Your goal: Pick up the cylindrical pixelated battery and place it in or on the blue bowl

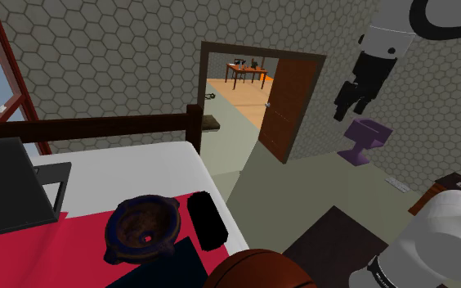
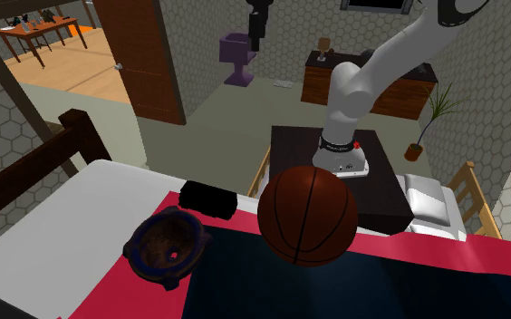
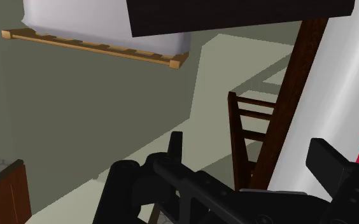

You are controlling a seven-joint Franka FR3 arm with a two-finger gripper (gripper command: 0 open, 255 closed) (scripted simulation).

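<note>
Surface: a bed [image 1: 131, 168] with a white sheet, a red cover [image 1: 49, 245] across its near part and a dark wooden footboard [image 1: 98, 125] at the far edge.
Bowl: the blue-rimmed bowl [image 1: 131, 221] with a brown inside sits on the red cover, upright.
Battery: the black cylindrical battery [image 1: 207, 219] lies on its side on the red cover, just beside the bowl and near the bed's edge; whether the two touch cannot be told.
Ball: a basketball [image 2: 307, 215] rests on the bed, nearer the stand [image 2: 335, 172] than the bowl is.
Gripper: the gripper [image 1: 350, 110] hangs high over the floor, well apart from the bed, its fingers spread with nothing between them.
Room: hexagon-patterned walls [image 1: 114, 57] and an olive-grey floor [image 1: 302, 188]. A brown door [image 1: 286, 106] stands open onto an orange-floored room with a wooden table [image 1: 245, 74]. A purple stool [image 1: 366, 139] stands by the wall under the gripper.
</note>
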